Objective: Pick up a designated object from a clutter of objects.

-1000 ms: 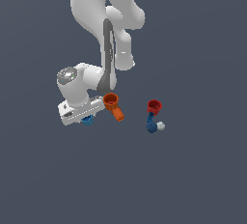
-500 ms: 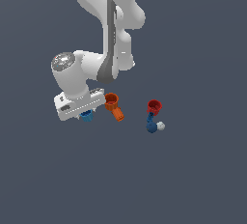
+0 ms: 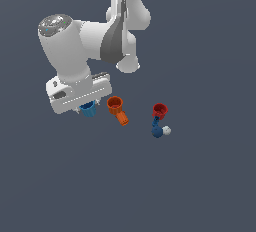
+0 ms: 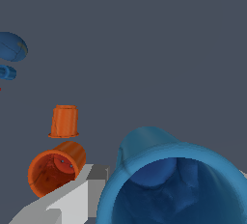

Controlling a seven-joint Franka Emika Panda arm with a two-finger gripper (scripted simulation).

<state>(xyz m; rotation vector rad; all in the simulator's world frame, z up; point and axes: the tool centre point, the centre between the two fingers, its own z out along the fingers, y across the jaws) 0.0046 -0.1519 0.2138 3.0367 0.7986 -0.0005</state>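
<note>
Exterior view: the white arm (image 3: 107, 38) reaches down from the top of the frame, and its gripper (image 3: 86, 107) hangs over the exterior view's left end of the clutter. The small bright-blue cup (image 3: 88, 109) sits directly beneath the gripper body, partly hidden by it; its open rim and most of its wall show. The fingers are almost wholly covered by the gripper body and the cup, so whether they are apart, together or clamped on the cup cannot be told.

Just beside the blue cup, toward the exterior view's right, stands the orange cup (image 3: 115, 105) with a separate smaller orange cup beside it. Well apart, further right, stands the red cup (image 3: 160, 110); a small blue cup lies by it, with a separate dark-blue ball beyond, and the small white ball (image 3: 167, 131) touches that ball.

Wrist view: the blue cup (image 4: 178, 179) fills the foreground, its hollow mouth facing the camera, with a grey finger (image 4: 79, 196) just beside its rim. The orange cup (image 4: 54, 167) stands upright nearby.
</note>
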